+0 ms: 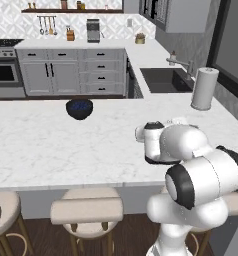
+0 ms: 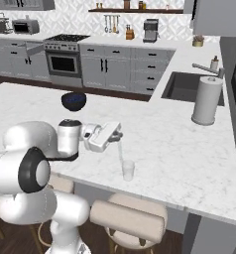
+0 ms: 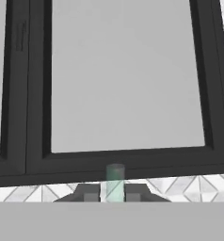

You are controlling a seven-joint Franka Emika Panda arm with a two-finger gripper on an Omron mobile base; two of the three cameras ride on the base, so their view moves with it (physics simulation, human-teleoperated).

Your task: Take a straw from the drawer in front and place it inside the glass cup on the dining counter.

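Stools [image 2: 127,217] with beige cushions sit closest, tucked under the near edge of the dining counter [image 2: 179,154], and from the left the white arm reaches out level over that edge. Its gripper [image 2: 119,135] is turned sideways with the jaws pinched on the top of a pale straw [image 2: 120,149], which hangs straight down; in the hand view the straw [image 3: 115,182] shows as a greenish stub squeezed between the two dark tips. Its lower end appears to be at or just inside the rim of the glass cup [image 2: 128,170], which stands near the counter's front edge. To do this well, I judge the straw should be centred over the mouth and lowered a little before letting go, gently, since a nudge could tip the light cup off the edge. Further right the marble lies bare, with the paper-towel roll [image 2: 206,100] and sink [image 2: 189,87] well apart, and the dark bowl [image 2: 73,100] far behind.
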